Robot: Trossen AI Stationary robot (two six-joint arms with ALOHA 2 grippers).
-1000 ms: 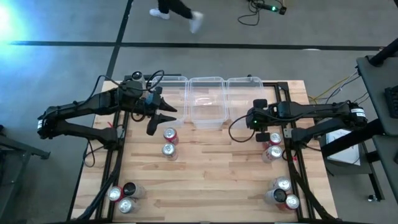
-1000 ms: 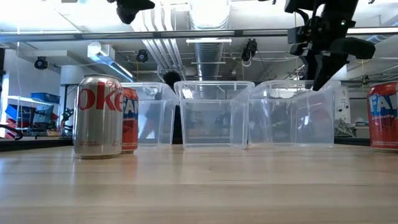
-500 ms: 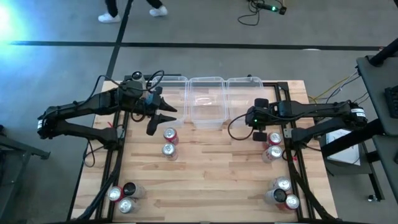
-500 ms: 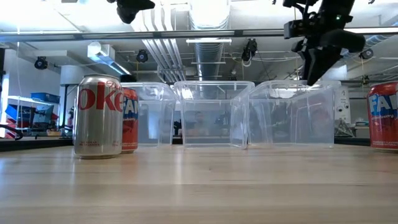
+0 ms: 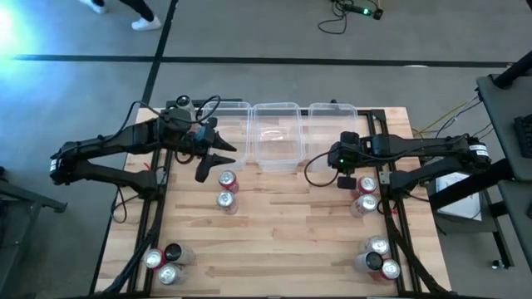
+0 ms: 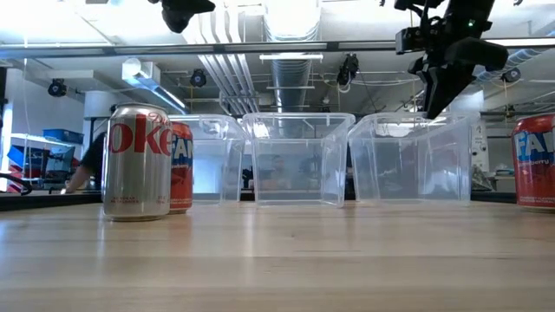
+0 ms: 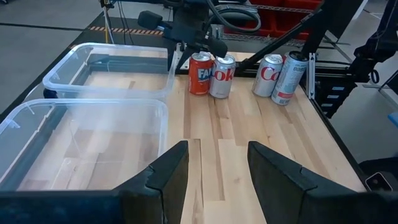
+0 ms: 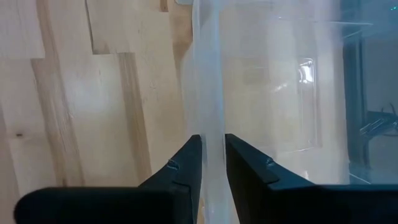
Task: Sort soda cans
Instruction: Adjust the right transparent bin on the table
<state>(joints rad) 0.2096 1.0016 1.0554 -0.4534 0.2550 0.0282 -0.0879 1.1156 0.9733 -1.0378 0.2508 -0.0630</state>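
Three clear bins stand in a row at the table's far side: left (image 5: 229, 124), middle (image 5: 277, 137) and right (image 5: 332, 124). My right gripper (image 8: 211, 146) is shut on the right bin (image 6: 412, 160). My left gripper (image 7: 214, 168) hangs open over the table by the left bin, just beyond a red can (image 5: 227, 180) and a silver can (image 5: 224, 200). Other soda cans stand upright in groups: near left (image 5: 166, 262), by the right arm (image 5: 364, 195) and near right (image 5: 378, 257). My right gripper pinches the right bin's near wall at its rim (image 8: 208, 93) between its two fingers, one inside the bin and one outside. The fingers come from above, pointing down. The bin stands with its bottom on the table (image 6: 277, 260).
In the low view the silver can (image 6: 137, 163) and the red can (image 6: 180, 166) stand at the left, and another red can (image 6: 533, 160) at the right edge. Bare wood (image 5: 291, 224) lies in the table's middle. A person (image 5: 125, 8) walks on the floor beyond.
The right bin has slid a little along the table toward the right edge, held by my right gripper. A gap now shows between it and the middle bin.
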